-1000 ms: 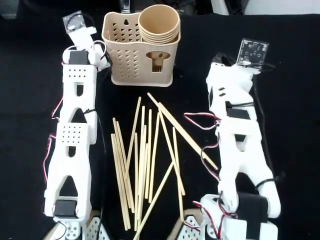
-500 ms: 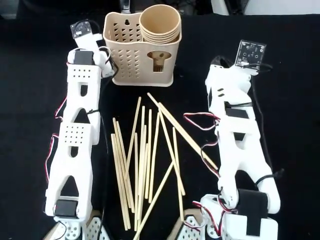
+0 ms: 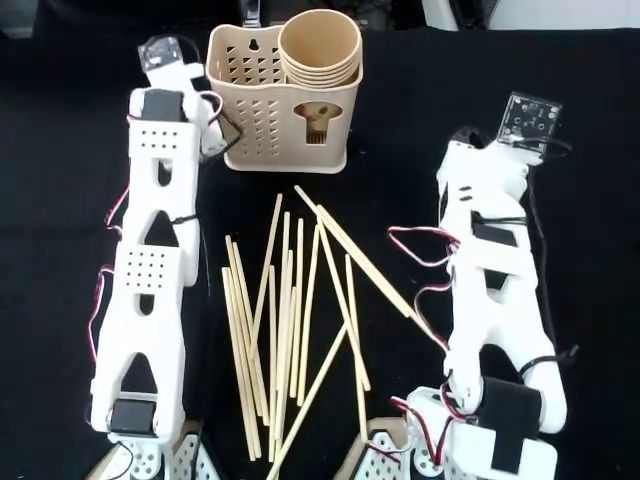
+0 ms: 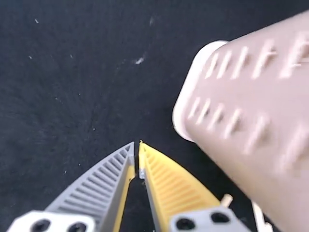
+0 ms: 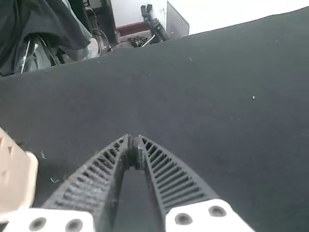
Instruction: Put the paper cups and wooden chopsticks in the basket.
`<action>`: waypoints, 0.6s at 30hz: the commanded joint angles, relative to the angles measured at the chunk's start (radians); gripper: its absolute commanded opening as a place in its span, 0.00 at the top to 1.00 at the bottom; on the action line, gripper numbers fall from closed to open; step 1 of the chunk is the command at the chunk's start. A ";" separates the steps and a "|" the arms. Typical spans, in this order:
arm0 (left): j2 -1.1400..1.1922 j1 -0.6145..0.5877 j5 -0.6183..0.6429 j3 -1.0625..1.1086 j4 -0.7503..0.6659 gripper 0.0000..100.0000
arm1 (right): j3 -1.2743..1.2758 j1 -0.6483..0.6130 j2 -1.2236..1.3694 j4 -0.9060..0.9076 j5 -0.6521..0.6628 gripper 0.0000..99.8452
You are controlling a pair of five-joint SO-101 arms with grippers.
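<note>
With cups (image 3: 318, 45) stacked in the basket (image 3: 250, 125) and chopsticks (image 3: 285, 320) strewn on the bench (image 3: 400, 120) between the arms, the left tool (image 4: 136, 144) and right tool (image 5: 132, 139), both closed and empty, should open before pinching one outlying stick mid-length.

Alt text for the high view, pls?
Loose wooden chopsticks lie scattered on a black table between the white left arm and right arm. Beyond them stands a beige basket holding a stack of paper cups in one compartment; the left arm's tip is beside it.
</note>
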 commanded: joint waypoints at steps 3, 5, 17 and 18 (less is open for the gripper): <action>-0.149 0.008 -0.003 -0.039 0.012 0.97 | -0.053 -0.025 -0.079 0.250 0.218 0.98; -0.172 0.008 -0.003 -0.036 0.012 0.97 | -0.105 -0.028 -0.111 0.382 0.249 0.98; -0.354 -0.004 -0.018 -0.018 0.017 0.97 | -0.449 -0.097 -0.082 1.002 0.262 0.89; -0.388 -0.001 -0.037 0.005 0.017 0.97 | -0.450 -0.101 -0.077 1.013 0.278 0.89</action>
